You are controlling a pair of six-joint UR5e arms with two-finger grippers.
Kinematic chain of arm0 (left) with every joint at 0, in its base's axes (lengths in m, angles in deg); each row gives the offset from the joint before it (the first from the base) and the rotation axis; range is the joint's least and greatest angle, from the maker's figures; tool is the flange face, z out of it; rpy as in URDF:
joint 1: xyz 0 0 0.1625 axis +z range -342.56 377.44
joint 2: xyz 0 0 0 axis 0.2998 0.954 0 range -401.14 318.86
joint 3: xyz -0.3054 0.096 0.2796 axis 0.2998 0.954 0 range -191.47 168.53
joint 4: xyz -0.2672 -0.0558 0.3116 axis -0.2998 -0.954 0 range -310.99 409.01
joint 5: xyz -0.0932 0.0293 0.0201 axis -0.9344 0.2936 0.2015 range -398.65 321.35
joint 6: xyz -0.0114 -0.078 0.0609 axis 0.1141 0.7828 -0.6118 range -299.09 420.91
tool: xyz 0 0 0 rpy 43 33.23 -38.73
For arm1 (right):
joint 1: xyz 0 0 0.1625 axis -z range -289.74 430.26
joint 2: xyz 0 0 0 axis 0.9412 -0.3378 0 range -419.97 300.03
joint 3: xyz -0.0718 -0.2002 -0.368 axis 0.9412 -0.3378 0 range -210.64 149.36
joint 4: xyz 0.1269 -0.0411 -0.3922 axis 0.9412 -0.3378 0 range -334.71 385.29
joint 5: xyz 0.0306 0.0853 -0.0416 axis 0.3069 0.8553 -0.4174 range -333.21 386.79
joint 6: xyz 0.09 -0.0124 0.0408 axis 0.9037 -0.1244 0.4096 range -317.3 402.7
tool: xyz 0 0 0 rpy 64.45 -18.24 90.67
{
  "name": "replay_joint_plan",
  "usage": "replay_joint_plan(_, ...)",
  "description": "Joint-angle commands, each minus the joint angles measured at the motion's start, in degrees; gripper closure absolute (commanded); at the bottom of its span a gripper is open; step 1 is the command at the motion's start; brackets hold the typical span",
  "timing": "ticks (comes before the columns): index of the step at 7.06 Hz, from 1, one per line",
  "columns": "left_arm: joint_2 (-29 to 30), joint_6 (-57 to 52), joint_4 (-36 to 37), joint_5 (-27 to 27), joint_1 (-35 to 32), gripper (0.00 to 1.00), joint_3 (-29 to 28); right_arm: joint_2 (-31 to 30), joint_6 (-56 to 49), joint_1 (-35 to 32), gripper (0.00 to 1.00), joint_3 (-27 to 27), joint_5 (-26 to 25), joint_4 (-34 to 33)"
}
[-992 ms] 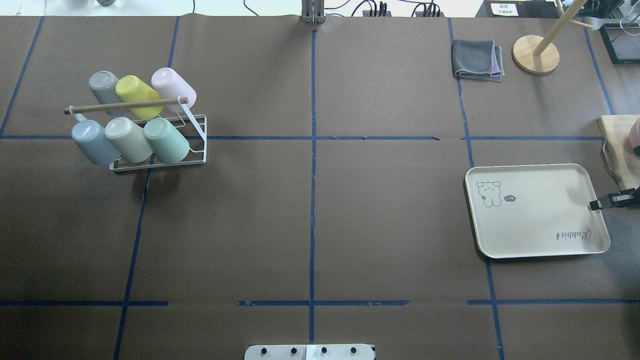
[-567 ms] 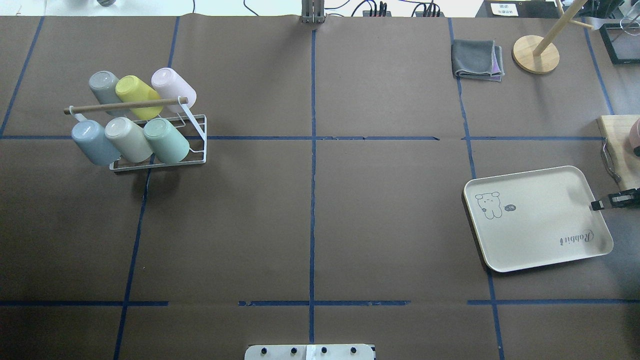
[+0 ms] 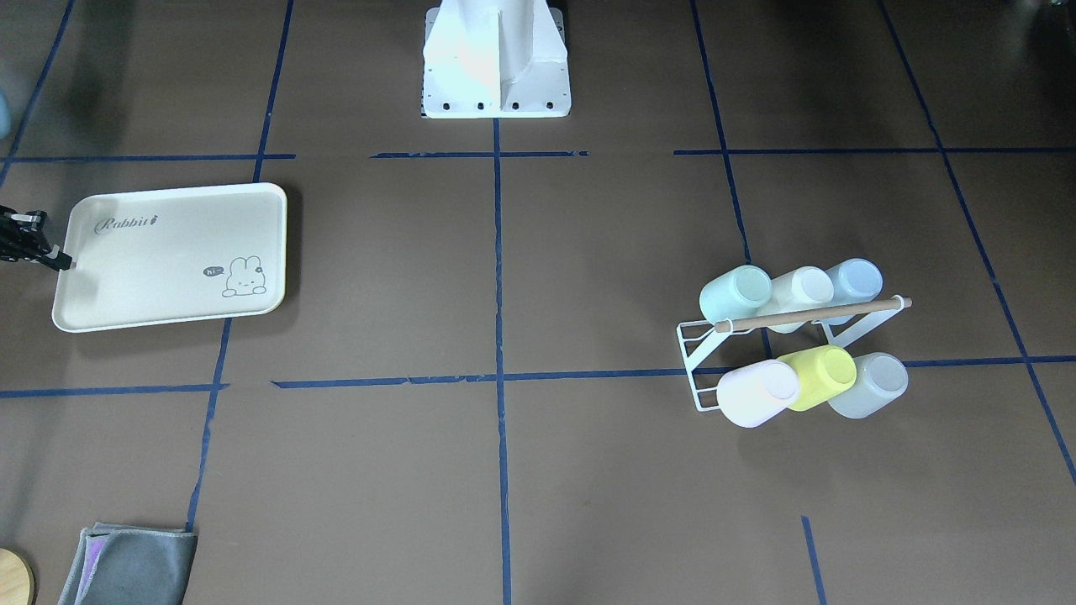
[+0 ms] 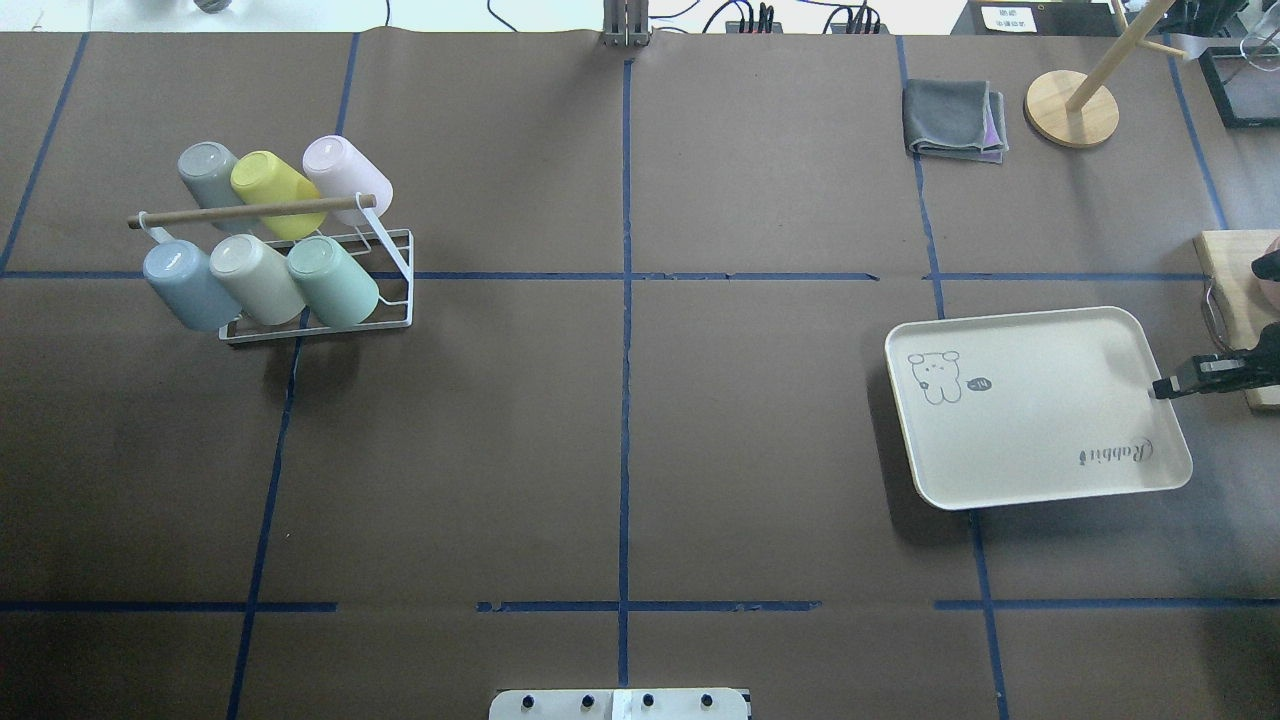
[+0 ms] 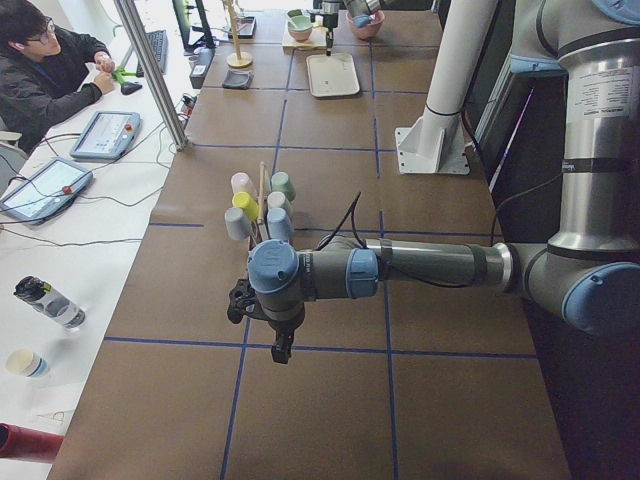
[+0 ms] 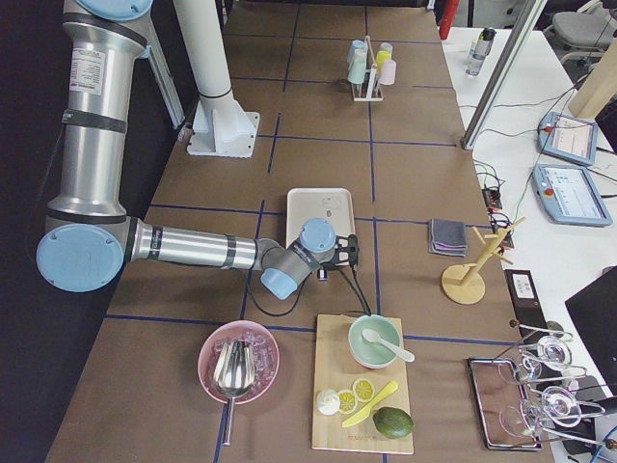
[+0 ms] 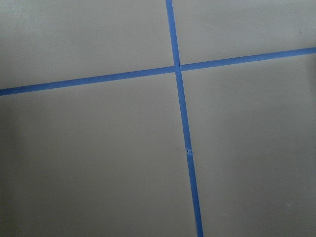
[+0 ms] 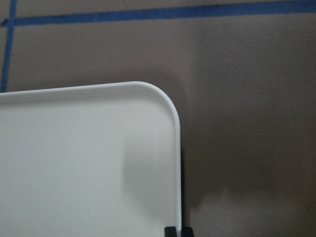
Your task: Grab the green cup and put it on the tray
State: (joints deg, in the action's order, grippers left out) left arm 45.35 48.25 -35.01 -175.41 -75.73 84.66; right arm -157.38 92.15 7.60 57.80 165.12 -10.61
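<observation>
The green cup lies tilted, mouth-down, on a white wire rack at the table's left, at the right end of the near row; it shows too in the front view. The cream tray with "Rabbit" script sits at the right, empty. My right gripper is shut on the tray's right rim; the right wrist view shows the rim running between the fingertips. My left gripper hangs over bare table well to the left of the rack; whether it is open or shut I cannot tell.
Several other pastel cups share the rack, among them yellow and pale blue. A folded grey cloth and a wooden stand sit at the far right. A cutting board lies right of the tray. A person sits beside the table.
The tray has turned slightly and slid left and farther from the robot, with my right gripper moving along on its rim. The cups and rack have not moved.
</observation>
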Motion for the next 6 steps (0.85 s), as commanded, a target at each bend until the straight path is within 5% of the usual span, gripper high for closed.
replay_joint_plan(1,0.0,0.0,0.0,0.0,0.0,0.0,0.0,5.3,10.0,1.6,1.0,2.4,-0.2,-2.2)
replay_joint_plan(4,0.0,0.0,0.0,-0.1,0.0,0.0,0.1,20.5,15.8,8.1,1.0,2.3,-1.8,-11.7)
replay_joint_plan(6,0.0,0.0,0.0,-0.1,0.0,0.0,0.1,27.6,15.9,16.1,1.0,1.9,-12.1,-16.7)
